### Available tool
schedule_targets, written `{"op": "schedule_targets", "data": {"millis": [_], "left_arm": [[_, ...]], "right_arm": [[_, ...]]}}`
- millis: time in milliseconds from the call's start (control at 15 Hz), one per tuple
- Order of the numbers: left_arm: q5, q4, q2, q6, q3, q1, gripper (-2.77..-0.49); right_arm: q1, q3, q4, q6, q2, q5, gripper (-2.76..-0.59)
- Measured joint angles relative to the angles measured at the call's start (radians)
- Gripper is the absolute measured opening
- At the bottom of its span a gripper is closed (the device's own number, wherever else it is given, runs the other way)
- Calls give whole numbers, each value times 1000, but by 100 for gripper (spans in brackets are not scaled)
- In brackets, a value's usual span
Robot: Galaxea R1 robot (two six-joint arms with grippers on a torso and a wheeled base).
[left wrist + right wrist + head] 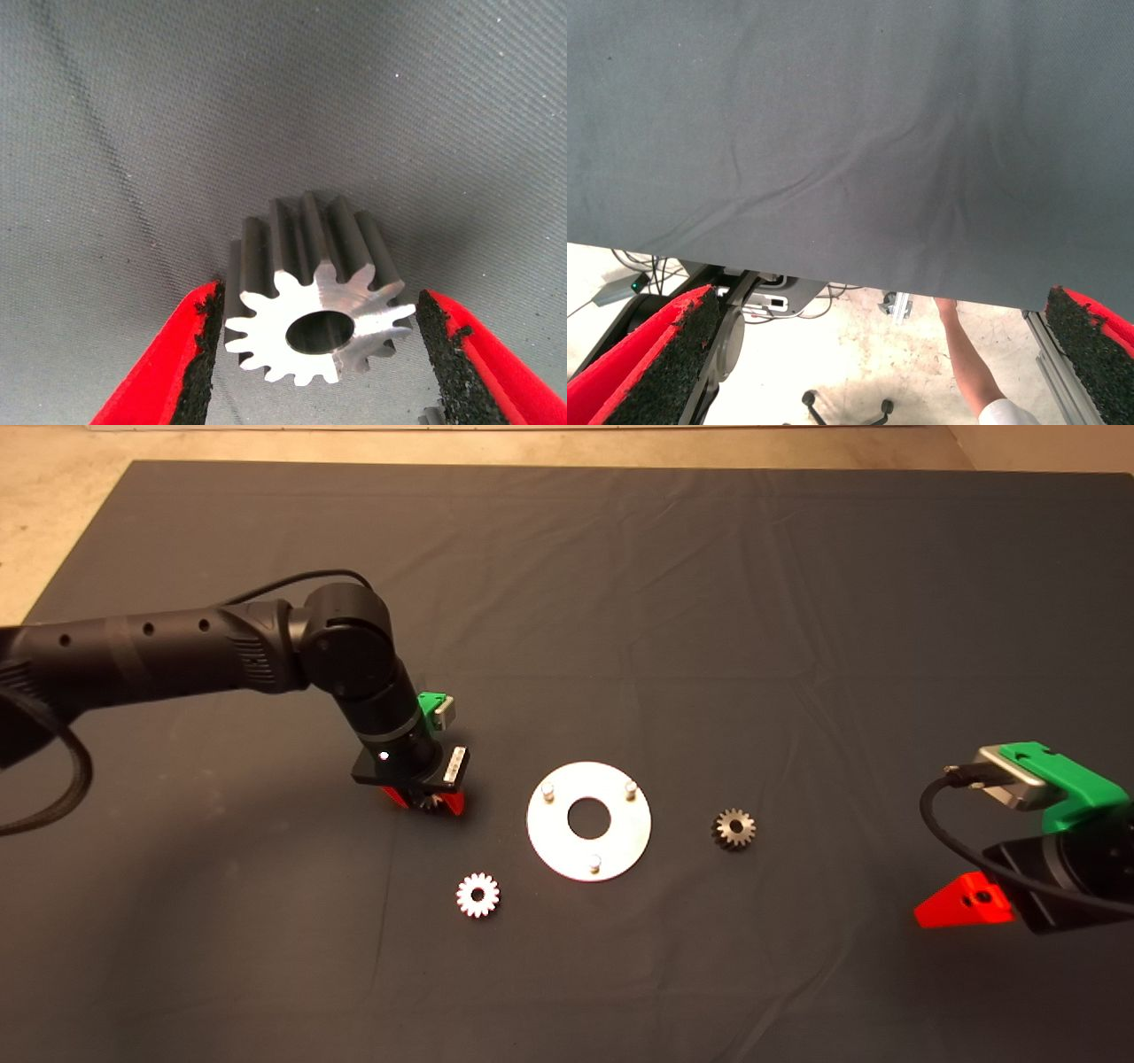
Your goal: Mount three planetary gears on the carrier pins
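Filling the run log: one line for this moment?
left hand: around gear, pads not touching | right hand: parked, open | carrier pins: bare | two gears on mat

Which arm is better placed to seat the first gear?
Left. Its tool brackets a gear beside the plate; the right tool waits at the mat's edge.

My head camera looked down on the mat (709,602) from above. My left wrist camera sat very close over it; the right one viewed its edge and floor (859,354) beyond.
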Motion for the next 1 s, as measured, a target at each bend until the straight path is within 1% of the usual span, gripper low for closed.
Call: {"op": "schedule_targets", "data": {"millis": [867, 1000], "left_arm": [[0, 0, 8, 0, -1, 0, -175], [4, 1, 13, 1, -6, 0, -175]], "right_arm": [[0, 0, 0, 0, 0, 0, -61], [0, 0, 0, 0, 0, 0, -61]]}}
